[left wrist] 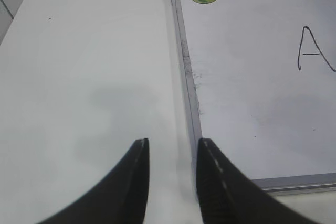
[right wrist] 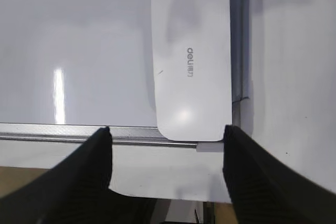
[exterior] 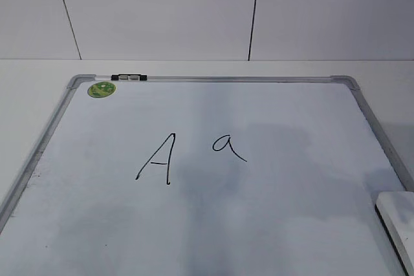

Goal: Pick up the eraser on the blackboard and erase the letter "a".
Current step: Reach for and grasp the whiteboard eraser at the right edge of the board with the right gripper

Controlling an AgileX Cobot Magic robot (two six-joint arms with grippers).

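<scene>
The blackboard [exterior: 213,218] lies flat on the table, a white surface in a silver frame. The small letter "a" [exterior: 228,147] is written near its middle, right of a capital "A" [exterior: 155,158]. The white eraser [exterior: 398,221] rests on the board's near right corner; in the right wrist view the eraser [right wrist: 191,56] lies just beyond the frame. My right gripper [right wrist: 168,129] stands open above the board's near edge, clear of the eraser. My left gripper [left wrist: 174,142] is open with nothing between its fingers, beside the board's left frame [left wrist: 186,66]. Neither gripper shows in the exterior view.
A round green sticker [exterior: 101,89] and a small black-and-white clip [exterior: 129,77] sit at the board's far left corner. White table [left wrist: 89,77] stretches left of the board. The table's front edge [right wrist: 157,182] runs just under my right gripper. A panelled wall stands behind.
</scene>
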